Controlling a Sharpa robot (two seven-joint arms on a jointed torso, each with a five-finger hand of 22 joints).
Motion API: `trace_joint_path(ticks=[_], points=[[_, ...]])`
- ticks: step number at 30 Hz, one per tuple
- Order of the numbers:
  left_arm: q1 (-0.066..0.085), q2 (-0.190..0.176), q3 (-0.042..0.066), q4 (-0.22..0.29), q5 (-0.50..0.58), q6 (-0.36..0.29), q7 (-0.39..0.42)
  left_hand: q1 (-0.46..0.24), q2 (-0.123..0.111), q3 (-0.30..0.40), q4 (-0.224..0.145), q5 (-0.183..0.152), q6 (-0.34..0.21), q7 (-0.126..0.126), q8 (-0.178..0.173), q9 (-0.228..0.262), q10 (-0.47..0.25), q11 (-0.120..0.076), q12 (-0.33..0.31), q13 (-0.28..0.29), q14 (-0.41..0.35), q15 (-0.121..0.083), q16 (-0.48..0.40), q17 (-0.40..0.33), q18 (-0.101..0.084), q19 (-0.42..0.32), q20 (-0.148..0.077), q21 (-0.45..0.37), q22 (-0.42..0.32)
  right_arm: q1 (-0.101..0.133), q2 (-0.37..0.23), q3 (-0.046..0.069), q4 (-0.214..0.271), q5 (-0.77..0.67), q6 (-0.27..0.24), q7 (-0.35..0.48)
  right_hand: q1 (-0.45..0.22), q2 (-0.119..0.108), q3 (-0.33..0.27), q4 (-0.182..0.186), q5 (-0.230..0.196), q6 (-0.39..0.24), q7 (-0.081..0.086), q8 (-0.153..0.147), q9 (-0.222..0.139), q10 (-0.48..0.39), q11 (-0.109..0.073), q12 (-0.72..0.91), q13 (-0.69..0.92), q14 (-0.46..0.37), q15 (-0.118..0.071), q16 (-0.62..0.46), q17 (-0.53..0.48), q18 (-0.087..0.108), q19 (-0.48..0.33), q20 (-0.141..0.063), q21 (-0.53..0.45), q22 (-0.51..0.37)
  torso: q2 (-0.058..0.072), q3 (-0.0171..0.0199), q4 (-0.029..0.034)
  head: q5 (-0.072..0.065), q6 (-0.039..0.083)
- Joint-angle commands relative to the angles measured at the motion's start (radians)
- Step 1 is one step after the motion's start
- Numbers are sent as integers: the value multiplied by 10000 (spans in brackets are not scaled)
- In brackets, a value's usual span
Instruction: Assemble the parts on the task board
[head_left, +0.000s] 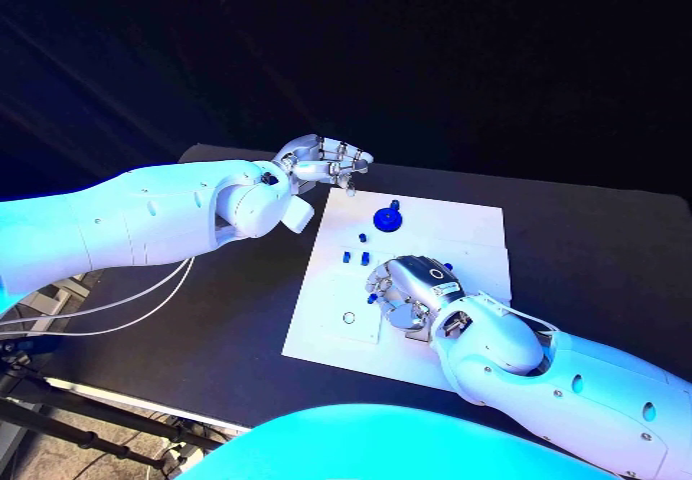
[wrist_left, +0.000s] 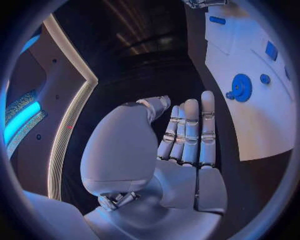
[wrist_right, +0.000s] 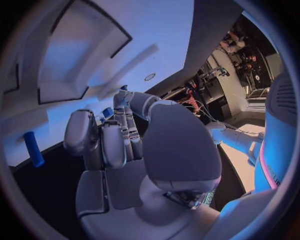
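Fingers, head view: left hand (head_left: 320, 163) curled, empty, just off the board (head_left: 462, 225) corner; right hand (head_left: 411, 290) over the board, grasp unclear.
Left wrist: fingers (wrist_left: 190, 132) straight, together; gear (wrist_left: 241, 87) on the board.
Right wrist: fingers (wrist_right: 119, 135) bent near a part (wrist_right: 107, 112); peg (wrist_right: 34, 149) beside.
Handling: likely light, stiff, slippery; pinch sides.

Dark all around, with blue-green light glowing bright on the white arms. Strong glare on the task board (head_left: 433, 270), nearly washed out. Soft shadows under the right hand (head_left: 411, 290). Bent, stretched edges in both round wrist views. Blurry near the rims.
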Motion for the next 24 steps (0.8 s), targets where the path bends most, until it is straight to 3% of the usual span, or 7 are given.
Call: trace_joint_path(ticks=[1, 14, 24], points=[[4, 13, 5, 10, 26, 157, 50, 10, 69, -11, -33, 40, -7, 46, 52, -11, -7, 34, -51, -9, -2, 31, 46, 13, 145, 60, -27, -50, -10, -5, 11, 1, 18, 41, -59, 121, -75, 16, -59, -24, 27, -56, 3, -67, -13, -44, -13, -3, -3, 482, 69, 55, -11, 11, -13, 40, -41, 102, 1, 0, 9, -10, 1], [5, 10, 5, 12, 26, 153, 48, 10, 69, -11, -33, 40, -7, 46, 52, -11, -7, 34, -51, -9, -2, 31, 46, 13, 145, 60, -27, -50, -10, -5, -26, 1, 57, 137, -46, 151, -114, 12, -97, -2, 19, -52, 5, -79, -12, -45, -10, -12, 4, 478, 78, 57, -21, 14, -22, 51, -63, 93, -4, -2, 5, -14, 1], [5, 3, 5, 12, 26, 146, 52, 10, 69, -11, -33, 40, -7, 46, 52, -11, -7, 34, -51, -9, -2, 31, 46, 13, 145, 60, -27, -50, -10, 21, -479, 28, 372, 93, -768, 230, -138, -30, -138, -6, 20, -73, -3, -109, -16, -97, -4, -51, 2, 470, 84, 49, -52, 32, -61, 62, -143, 47, -13, -3, 7, -77, 1]])
